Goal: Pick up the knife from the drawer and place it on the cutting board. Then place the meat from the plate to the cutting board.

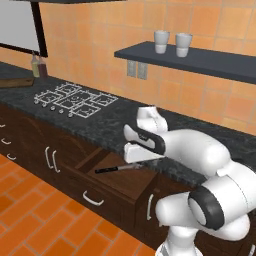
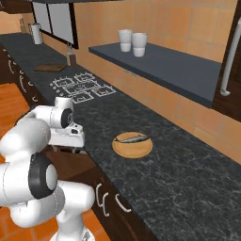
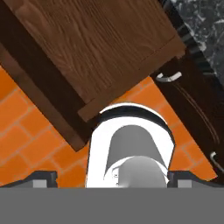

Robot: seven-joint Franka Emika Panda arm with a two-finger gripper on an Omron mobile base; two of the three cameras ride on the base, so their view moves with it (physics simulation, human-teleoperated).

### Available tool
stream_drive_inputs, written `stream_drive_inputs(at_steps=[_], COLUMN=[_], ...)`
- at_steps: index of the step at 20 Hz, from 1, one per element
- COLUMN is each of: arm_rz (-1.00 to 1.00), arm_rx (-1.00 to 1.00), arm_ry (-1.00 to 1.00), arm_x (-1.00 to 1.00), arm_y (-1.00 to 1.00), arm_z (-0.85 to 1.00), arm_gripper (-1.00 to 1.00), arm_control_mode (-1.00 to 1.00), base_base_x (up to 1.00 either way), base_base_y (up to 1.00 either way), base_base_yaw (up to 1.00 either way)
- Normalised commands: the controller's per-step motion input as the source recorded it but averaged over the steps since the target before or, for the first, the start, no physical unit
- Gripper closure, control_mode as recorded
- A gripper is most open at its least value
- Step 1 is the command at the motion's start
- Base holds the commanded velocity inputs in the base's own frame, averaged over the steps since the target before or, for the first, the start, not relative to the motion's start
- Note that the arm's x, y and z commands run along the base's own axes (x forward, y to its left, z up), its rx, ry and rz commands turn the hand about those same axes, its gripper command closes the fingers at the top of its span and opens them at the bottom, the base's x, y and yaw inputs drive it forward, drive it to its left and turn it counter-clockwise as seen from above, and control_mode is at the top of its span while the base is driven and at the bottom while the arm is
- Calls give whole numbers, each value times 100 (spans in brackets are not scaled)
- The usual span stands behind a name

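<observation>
One knife (image 1: 119, 168) in open drawer

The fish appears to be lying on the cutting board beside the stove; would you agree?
Not quite: the fish lies on the round tan plate, as the right base view shows. The cutting board beside the stove carries nothing.

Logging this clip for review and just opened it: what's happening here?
A white robot arm is working over an open drawer below the dark counter. The knife lies inside the drawer, under the hand; the jaws do not hold it. The meat, a small fish, sits on the plate on the counter. The cutting board lies farther along, beyond the stove, with nothing on it yet.
</observation>
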Motion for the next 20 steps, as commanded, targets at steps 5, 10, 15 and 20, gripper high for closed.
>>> stream_drive_inputs(at_steps=[5, 10, 15, 20], arm_rz=[-56, -30, -14, -14], arm_rx=[-8, 0, 0, 0], arm_ry=[9, 0, -5, -4], arm_x=[32, 22, 1, -2], arm_y=[63, 24, 22, 13], arm_z=[-80, -65, -66, -35], arm_gripper=[-100, -100, -100, -100], arm_control_mode=[-100, -100, -100, -100], base_base_x=[0, 0, 0, 0], base_base_y=[0, 0, 0, 0], base_base_yaw=[0, 0, 0, 0])
